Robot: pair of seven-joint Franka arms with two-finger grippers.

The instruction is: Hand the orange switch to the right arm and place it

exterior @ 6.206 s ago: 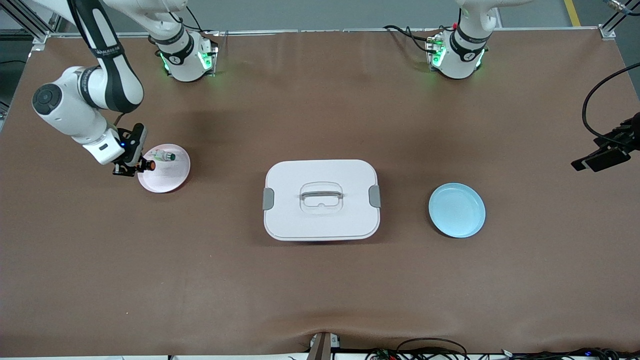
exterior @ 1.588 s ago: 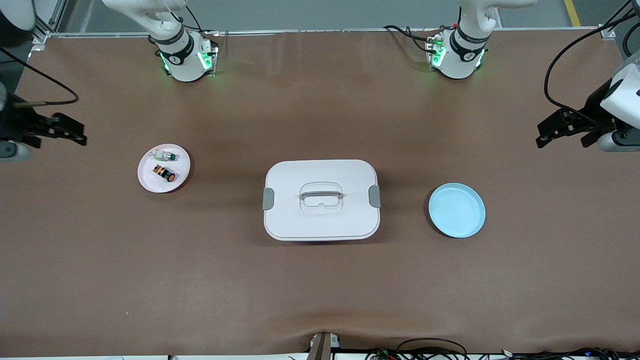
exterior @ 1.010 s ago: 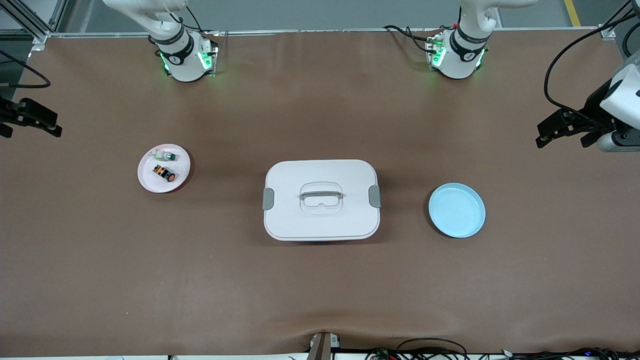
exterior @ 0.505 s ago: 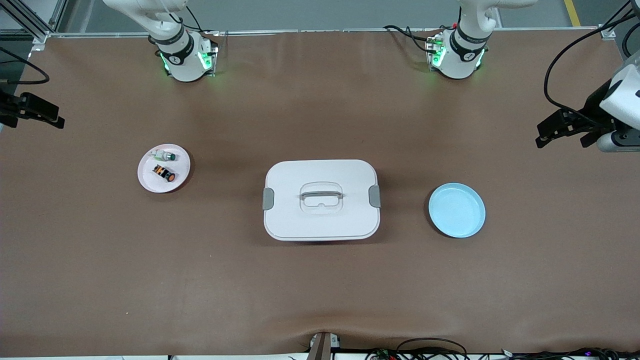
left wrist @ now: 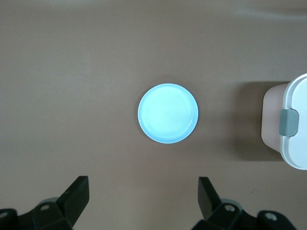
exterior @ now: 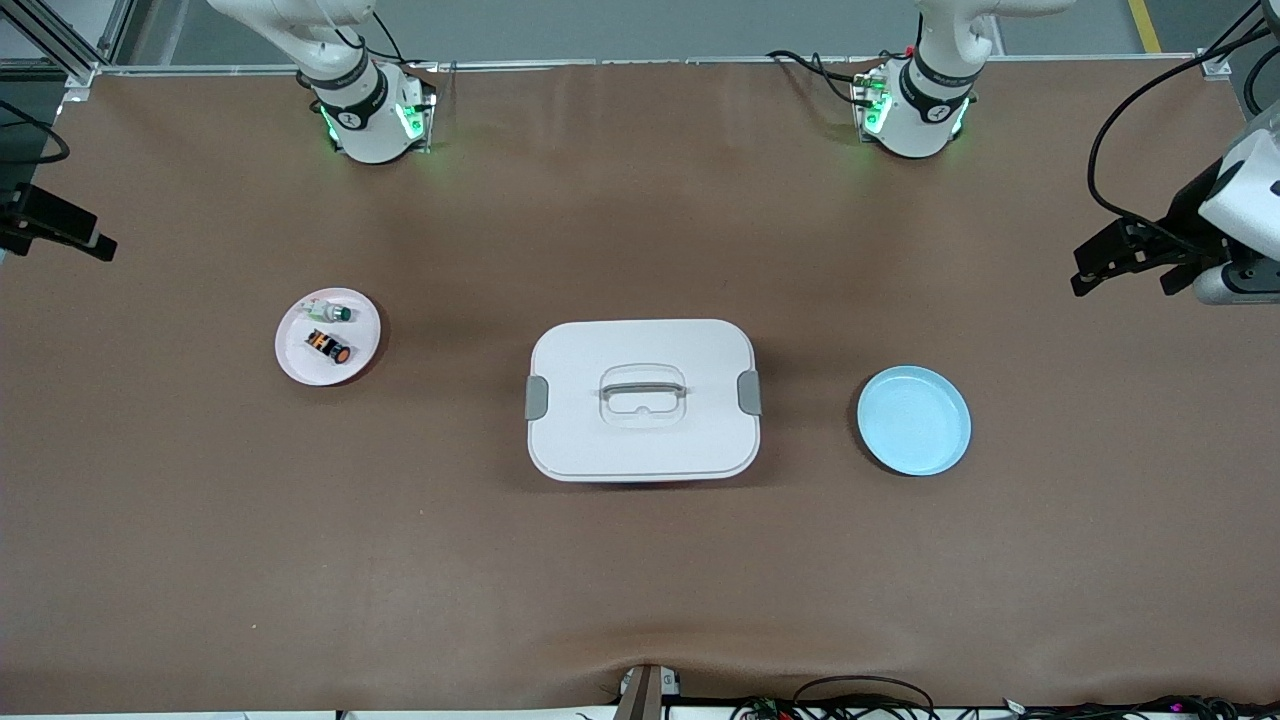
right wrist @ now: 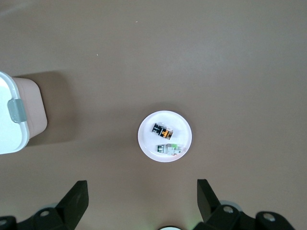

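Brown matting covers the table, with a closed white lidded box at its middle. Toward the right arm's end from that box, the orange switch lies on a small pink plate (no readable lettering on either), just beside a green-capped switch. Toward the left arm's end from the box sits a blue plate. The right gripper hangs high over the pink plate, fingers spread wide, empty. The left gripper, equally spread and empty, waits high over the blue plate.

Robotics lab, aluminium frame, brown-covered table, loose cables
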